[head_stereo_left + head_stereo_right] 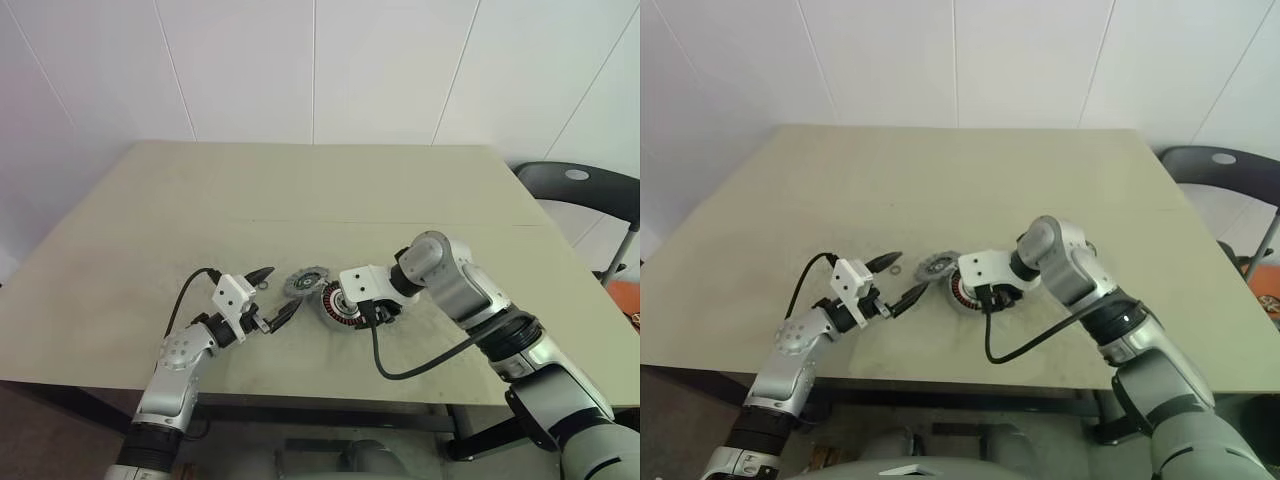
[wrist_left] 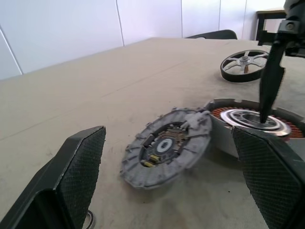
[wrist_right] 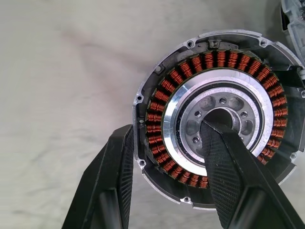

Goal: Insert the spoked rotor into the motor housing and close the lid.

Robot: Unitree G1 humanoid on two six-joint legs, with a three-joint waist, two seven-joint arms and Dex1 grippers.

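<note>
Gleaming copper windings ring motor housing (image 3: 217, 119).

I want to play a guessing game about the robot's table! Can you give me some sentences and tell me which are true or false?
1. The motor housing has orange copper windings around a silver centre. True.
2. The spoked rotor already sits inside the housing. False: it lies apart on the table.
3. The lid leans tilted against the housing. True.
4. The left gripper is squeezing the lid. False: its fingers are open, holding nothing.
5. One finger of the right gripper pokes into the housing's centre hole, the other stands outside its rim. True.
</note>
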